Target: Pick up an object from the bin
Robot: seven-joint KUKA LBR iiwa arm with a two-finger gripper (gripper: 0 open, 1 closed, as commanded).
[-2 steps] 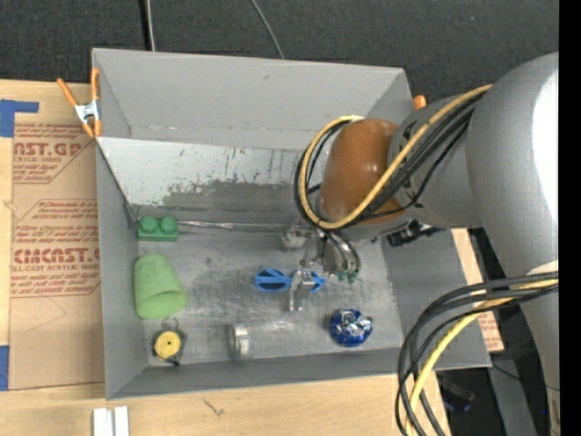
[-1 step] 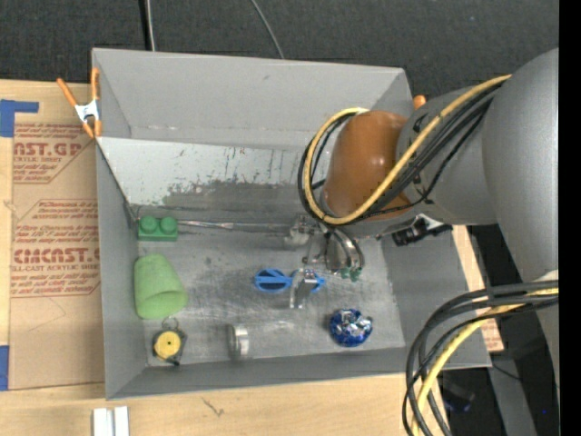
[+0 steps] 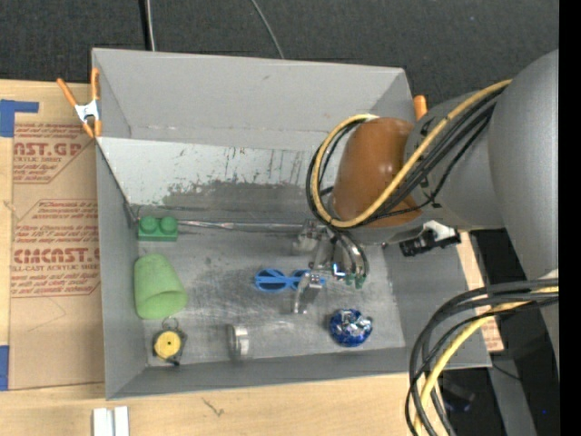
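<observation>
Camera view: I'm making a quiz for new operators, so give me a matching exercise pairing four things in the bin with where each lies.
Things:
1. green brick
2. green cup
3. yellow disc
4. blue-and-white ball

Places:
a. lower-left corner of the bin
b. lower right, near the gripper
c. upper left, at the foot of the back wall
d. left side, lying tipped over

Pairs: 1-c, 2-d, 3-a, 4-b.

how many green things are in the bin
2: a block by the back left wall, and a cup lying just in front of it. Others may hide under the arm.
</observation>
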